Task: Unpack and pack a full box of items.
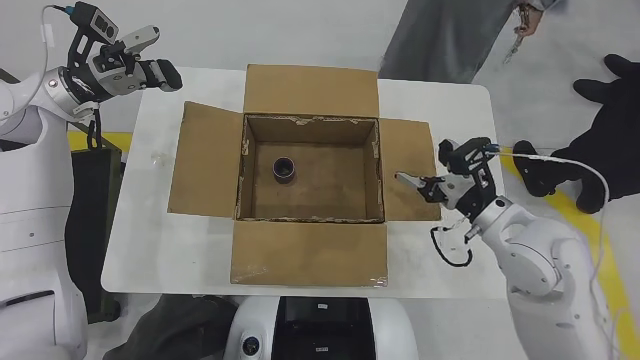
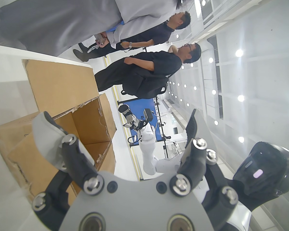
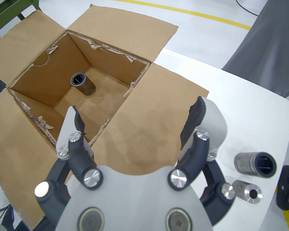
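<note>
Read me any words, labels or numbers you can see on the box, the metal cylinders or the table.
No readable text anywhere.
Cardboard box: plain brown flaps and walls, no print visible.
Cylinder inside the box: bare metal, no marking visible.
Larger cylinder and smaller cylinder on the table: bare metal, no marking visible.

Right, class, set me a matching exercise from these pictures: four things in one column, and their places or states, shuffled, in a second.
1 upright cylinder
2 large lying cylinder
3 right tool
4 left tool

A open, above a flap of the box
B inside the box
C open, at a corner of the table
D on the table, outside the box

Pairs: 1-B, 2-D, 3-A, 4-C
</note>
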